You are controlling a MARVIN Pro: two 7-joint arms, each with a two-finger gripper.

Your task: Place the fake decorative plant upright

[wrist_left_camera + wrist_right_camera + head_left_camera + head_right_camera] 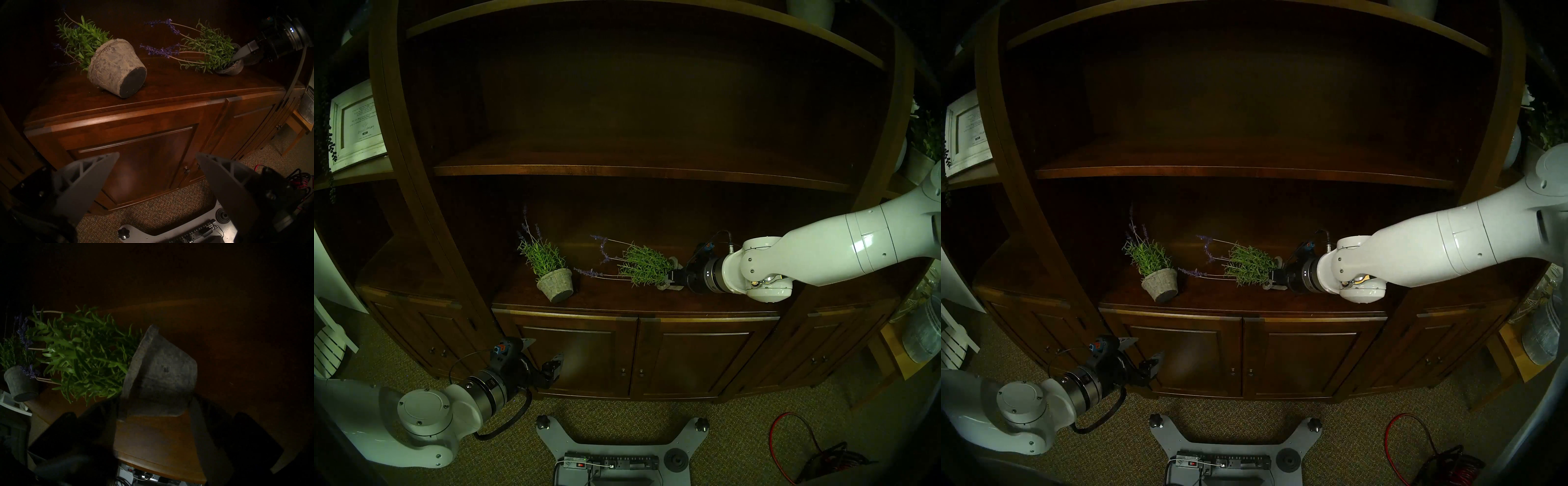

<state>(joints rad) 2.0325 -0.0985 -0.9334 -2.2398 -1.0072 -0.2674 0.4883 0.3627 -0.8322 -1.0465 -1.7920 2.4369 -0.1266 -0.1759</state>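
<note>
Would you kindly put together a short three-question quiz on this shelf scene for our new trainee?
1. True or false: both potted plants stand upright on the cabinet top.
2. Which gripper is at the right-hand plant's pot? A) left gripper B) right gripper
3. Fill in: the left-hand plant shows its dark ____ toward the camera in the left wrist view.

Key: 1 false, both are tipped over; 2 B, its fingers straddle the pot, grip not confirmed; 3 base.

The right gripper's fingers (pixel 95 421) are lost in shadow, so contact with the fallen plant's pot (pixel 161 375) seems likely but unclear.
</note>
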